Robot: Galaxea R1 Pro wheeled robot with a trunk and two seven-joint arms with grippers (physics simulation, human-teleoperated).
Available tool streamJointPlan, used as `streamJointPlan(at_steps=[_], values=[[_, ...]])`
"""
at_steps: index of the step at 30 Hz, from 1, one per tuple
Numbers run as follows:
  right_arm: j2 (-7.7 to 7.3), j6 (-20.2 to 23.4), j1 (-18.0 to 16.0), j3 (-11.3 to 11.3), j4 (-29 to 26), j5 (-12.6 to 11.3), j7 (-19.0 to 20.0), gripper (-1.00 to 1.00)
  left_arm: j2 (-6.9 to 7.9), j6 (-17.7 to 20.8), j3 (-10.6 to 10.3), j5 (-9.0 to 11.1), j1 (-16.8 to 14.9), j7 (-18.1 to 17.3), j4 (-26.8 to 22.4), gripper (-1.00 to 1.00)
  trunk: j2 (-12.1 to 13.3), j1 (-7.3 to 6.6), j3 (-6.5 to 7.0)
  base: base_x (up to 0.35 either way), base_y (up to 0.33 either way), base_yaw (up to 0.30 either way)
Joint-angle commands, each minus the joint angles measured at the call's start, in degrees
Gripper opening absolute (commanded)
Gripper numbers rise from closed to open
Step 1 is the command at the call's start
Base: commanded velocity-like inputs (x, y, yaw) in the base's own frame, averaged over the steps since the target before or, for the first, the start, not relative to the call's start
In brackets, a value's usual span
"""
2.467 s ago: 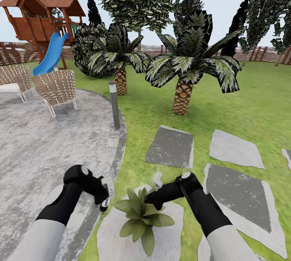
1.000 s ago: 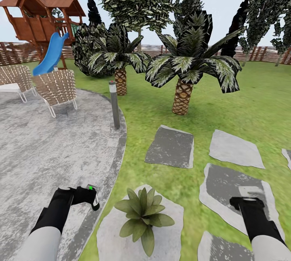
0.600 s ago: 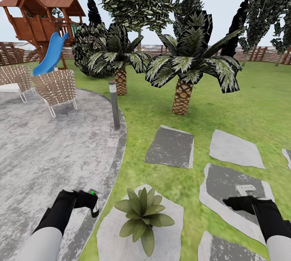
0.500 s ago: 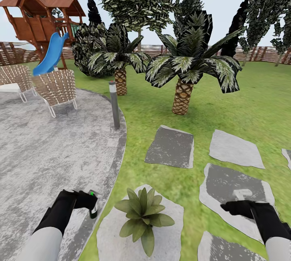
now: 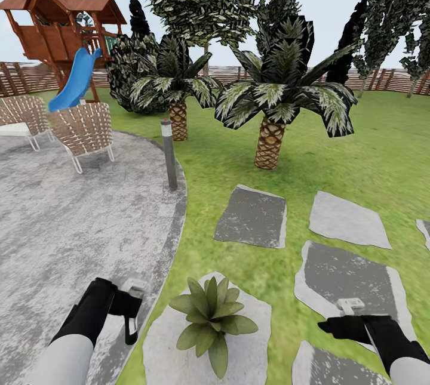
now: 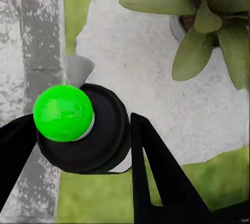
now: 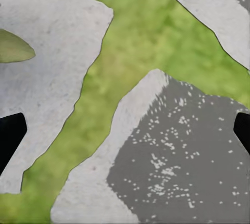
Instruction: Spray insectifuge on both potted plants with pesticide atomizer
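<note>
Holding the atomizer (image 5: 131, 312) between its fingers, the left gripper (image 5: 129, 308) hangs low over the edge of the patio (image 5: 65, 218), just left of the potted plant (image 5: 210, 318). The bottle's green-knobbed head sits near the wrist and its dark lower part points down. In the left wrist view the atomizer (image 6: 83, 125) shows end on as a dark round body with a bright green ball on it, clamped between the two black fingers (image 6: 156, 177), with the plant (image 6: 208, 21) and its grey pot just beyond on a pale stone.

The plant, a low rosette of broad green leaves, stands on the nearest stepping stone (image 5: 173, 349), in the lawn (image 5: 358, 152) beside the patio's curved rim. The bottle is close to the leaves but not touching them.

The right gripper (image 5: 337, 324) is low on the other side, well apart from the plant, over a darker stone (image 5: 346, 277). In the right wrist view its two dark fingertips (image 7: 10, 138) sit at opposite borders with only stone and grass between them, so the jaws are spread wide and hold nothing.

Further off stand a grey bollard (image 5: 169, 155), two wicker chairs (image 5: 83, 134), two palms (image 5: 270, 98), a wooden playhouse (image 5: 60, 21) with a blue slide (image 5: 74, 80), and a slatted fence (image 5: 382, 79).
</note>
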Motion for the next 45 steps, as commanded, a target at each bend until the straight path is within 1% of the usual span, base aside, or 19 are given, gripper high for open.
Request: streamJointPlan(at_steps=[1,3,5,7,8,10,12,14,15,22,30,38,45], values=[[0.07,0.13,-0.06,-0.76,0.85,0.48,0.47,1.0,-0.07,1.17,-0.75,-0.49,-0.13,-1.06,-0.11,-1.0,-0.03,-0.01,-0.06,0.0,0.0,0.0],[0.08,0.1,-0.06,-2.1,3.29,0.48,0.47,1.0,-0.05,2.27,-3.91,-0.48,-0.29,-3.43,-0.13,-1.0,-0.03,-0.01,-0.06,0.0,0.0,0.0],[0.06,0.09,-0.08,-5.02,5.44,0.48,0.46,1.0,0.0,2.75,-7.98,-0.52,-0.4,-8.5,-0.13,-1.0,-0.03,-0.01,-0.06,0.0,0.0,0.0],[0.05,0.09,-0.07,-8.18,6.56,0.5,0.38,1.0,0.02,3.05,-11.19,-0.55,-0.51,-13.82,-0.14,-1.0,-0.03,-0.01,-0.06,0.0,0.0,0.0],[0.05,0.09,-0.06,-8.84,6.73,0.52,0.35,1.0,0.02,3.29,-11.88,-0.57,-0.53,-15.12,-0.14,-1.0,-0.03,-0.01,-0.06,0.0,0.0,0.0],[0.05,0.09,-0.06,-9.54,6.9,0.55,0.31,1.0,0.05,4.93,-12.62,-0.64,-0.55,-16.51,-0.14,-1.0,-0.03,-0.01,-0.06,0.0,0.0,0.0],[0.05,0.09,-0.06,-9.86,6.99,0.56,0.41,1.0,0.32,7.89,-13.22,-0.71,-0.56,-17.16,-0.14,-1.0,-0.03,-0.01,-0.06,0.0,0.0,0.0],[0.05,0.09,-0.06,-10.0,7.01,0.53,0.42,1.0,0.74,9.07,-13.8,-0.73,-0.57,-17.39,-0.14,-1.0,-0.03,-0.01,-0.06,0.0,0.0,0.0],[0.05,0.09,-0.06,-10.05,7.05,0.51,0.38,1.0,0.91,9.47,-14.48,-0.73,-0.6,-17.48,-0.14,-1.0,-0.03,-0.01,-0.07,0.0,0.0,0.0],[-0.02,0.09,-0.06,-10.18,7.03,0.48,0.29,1.0,0.79,9.96,-18.23,-0.67,-0.65,-17.62,-0.16,-1.0,-0.03,-0.01,-0.59,0.0,0.0,0.0],[-0.01,0.09,-0.06,-10.2,7.03,0.48,0.26,1.0,0.82,9.97,-21.03,-0.65,-0.66,-17.65,-0.14,-1.0,-0.03,-0.01,-1.32,0.0,0.0,0.0],[-0.04,0.09,-0.06,-10.2,7.08,0.48,0.23,1.0,0.67,10.08,-21.91,-0.69,-0.66,-17.65,-0.28,-1.0,-0.03,-0.01,-2.06,0.012,0.0,0.0],[-0.04,0.16,-0.06,-10.4,7.16,0.48,0.2,1.0,0.59,10.22,-22.1,-0.65,-0.66,-17.65,-0.25,-1.0,-0.03,-0.01,-2.69,0.26,0.0,0.0]])
